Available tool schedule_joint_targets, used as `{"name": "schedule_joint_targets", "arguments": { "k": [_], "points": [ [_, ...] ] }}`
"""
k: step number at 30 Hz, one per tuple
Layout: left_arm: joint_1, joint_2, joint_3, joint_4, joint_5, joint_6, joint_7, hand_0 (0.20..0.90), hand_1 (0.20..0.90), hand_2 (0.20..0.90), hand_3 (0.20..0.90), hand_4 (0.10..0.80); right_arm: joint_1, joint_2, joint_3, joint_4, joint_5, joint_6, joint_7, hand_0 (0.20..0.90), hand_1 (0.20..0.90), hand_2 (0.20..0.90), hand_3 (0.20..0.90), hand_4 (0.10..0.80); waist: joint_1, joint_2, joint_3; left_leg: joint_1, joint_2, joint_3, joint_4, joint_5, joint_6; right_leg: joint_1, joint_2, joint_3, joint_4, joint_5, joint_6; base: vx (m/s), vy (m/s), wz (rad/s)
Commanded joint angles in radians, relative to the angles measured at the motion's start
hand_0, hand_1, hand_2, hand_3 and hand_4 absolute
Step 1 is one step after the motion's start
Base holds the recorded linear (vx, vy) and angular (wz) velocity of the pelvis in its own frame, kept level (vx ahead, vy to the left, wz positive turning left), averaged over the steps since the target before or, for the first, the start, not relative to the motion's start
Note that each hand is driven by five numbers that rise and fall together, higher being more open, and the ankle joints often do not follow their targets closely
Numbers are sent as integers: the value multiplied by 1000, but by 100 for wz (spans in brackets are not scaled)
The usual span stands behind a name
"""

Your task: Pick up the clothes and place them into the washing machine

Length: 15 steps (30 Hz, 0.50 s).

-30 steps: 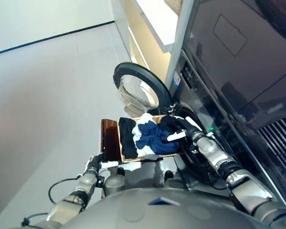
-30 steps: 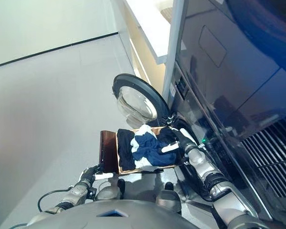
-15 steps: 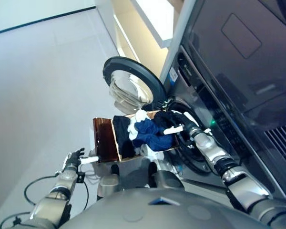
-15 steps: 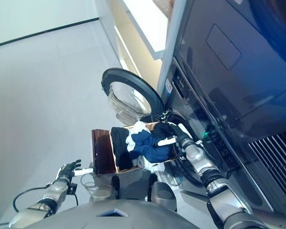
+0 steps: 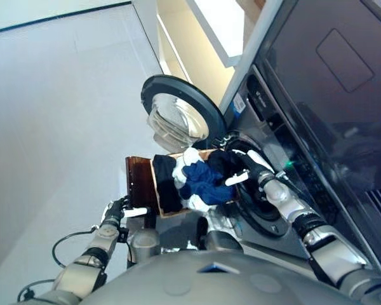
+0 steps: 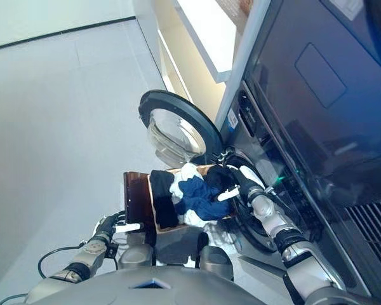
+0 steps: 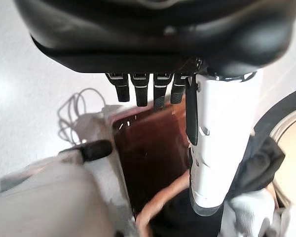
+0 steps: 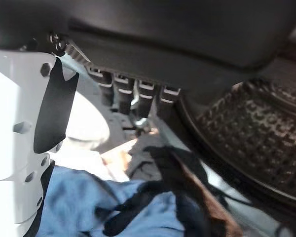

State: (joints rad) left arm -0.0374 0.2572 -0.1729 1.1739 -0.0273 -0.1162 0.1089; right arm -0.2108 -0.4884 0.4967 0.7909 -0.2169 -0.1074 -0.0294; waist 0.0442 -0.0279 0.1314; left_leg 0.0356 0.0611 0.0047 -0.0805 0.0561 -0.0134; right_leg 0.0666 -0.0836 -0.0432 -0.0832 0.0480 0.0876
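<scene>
Right hand [image 5: 244,170] open over clothes [image 5: 200,181]

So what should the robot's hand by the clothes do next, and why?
Probably lower the right hand and close on the dark cloth. The hand is open above the pile in the basket, holding nothing, and the washer door already stands open.

Pale tiled floor [image 5: 57,114]; cream cabinet [image 5: 190,38] beyond; dark panel [image 5: 343,70] above
</scene>
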Motion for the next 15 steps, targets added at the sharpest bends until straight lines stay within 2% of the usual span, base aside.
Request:
{"name": "schedule_joint_targets", "arguments": {
  "k": [1,9,15],
  "points": [
    [-46,39,-21,16,25,-39,20,900,900,900,900,800,-82,-33,25,-65,-57,-42,-33,900,900,900,900,800,23,2,-55,18,59,6,-1,-3,-96,-14,5,25,50,-39,27,12,76,-2],
    [-44,41,-32,46,46,-32,20,900,900,900,900,800,-95,23,59,35,-97,-33,-34,900,900,900,900,800,31,-26,-68,31,17,18,-7,-29,-62,-26,-35,44,55,-17,62,-1,127,-1],
    [-55,44,-39,37,37,-31,24,900,900,900,900,800,-145,51,96,121,-193,-11,-64,900,900,900,900,800,45,-43,-53,15,-15,28,-6,-41,-32,-83,-63,80,81,22,96,-61,95,-12]
  ]
}}
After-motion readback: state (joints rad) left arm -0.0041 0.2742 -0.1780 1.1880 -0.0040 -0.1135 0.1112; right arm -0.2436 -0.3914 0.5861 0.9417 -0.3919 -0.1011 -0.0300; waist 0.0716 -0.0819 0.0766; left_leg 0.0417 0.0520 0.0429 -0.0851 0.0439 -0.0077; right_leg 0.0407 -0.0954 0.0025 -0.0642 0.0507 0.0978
